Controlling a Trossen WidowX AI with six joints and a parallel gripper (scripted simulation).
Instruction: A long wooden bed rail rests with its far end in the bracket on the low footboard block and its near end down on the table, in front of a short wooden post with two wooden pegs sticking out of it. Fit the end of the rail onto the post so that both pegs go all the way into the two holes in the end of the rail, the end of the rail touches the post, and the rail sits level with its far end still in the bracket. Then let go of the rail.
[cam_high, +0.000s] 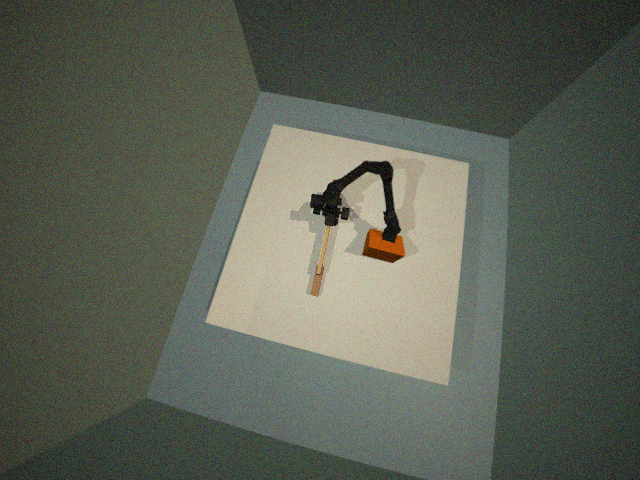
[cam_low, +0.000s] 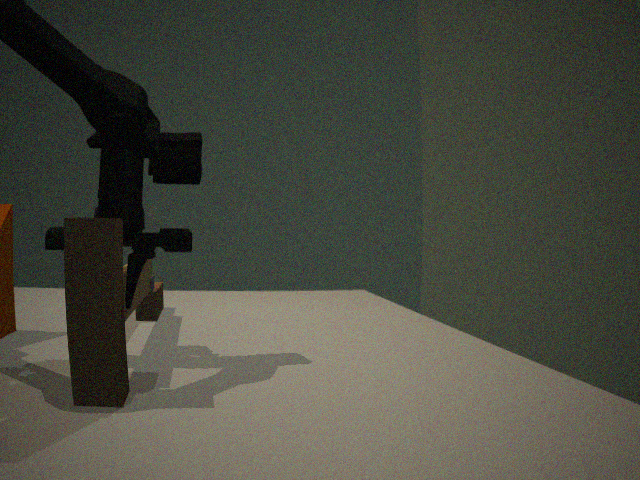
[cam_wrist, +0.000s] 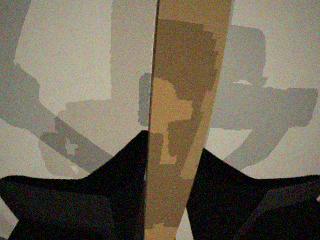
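The long wooden rail (cam_high: 324, 248) (cam_wrist: 187, 45) runs from under the gripper to the low footboard block (cam_high: 315, 286) (cam_low: 148, 306), where its far end meets the bracket. My gripper (cam_high: 330, 222) (cam_wrist: 161, 137) is shut on the rail near its near end, one finger on each side. The rail's shadow lies apart from it in the exterior view, so the held part is above the table. The upright post (cam_low: 96, 315) stands in front of the gripper in that view. It hides the rail's near end, and the pegs and holes are not visible. Whether they touch cannot be told.
An orange block (cam_high: 385, 243) (cam_low: 6, 279) stands beside the rail, under the arm's base end. The arm arches from there over to the gripper. The pale table top (cam_high: 392, 320) (cam_low: 361, 403) ends at edges above a blue-grey floor.
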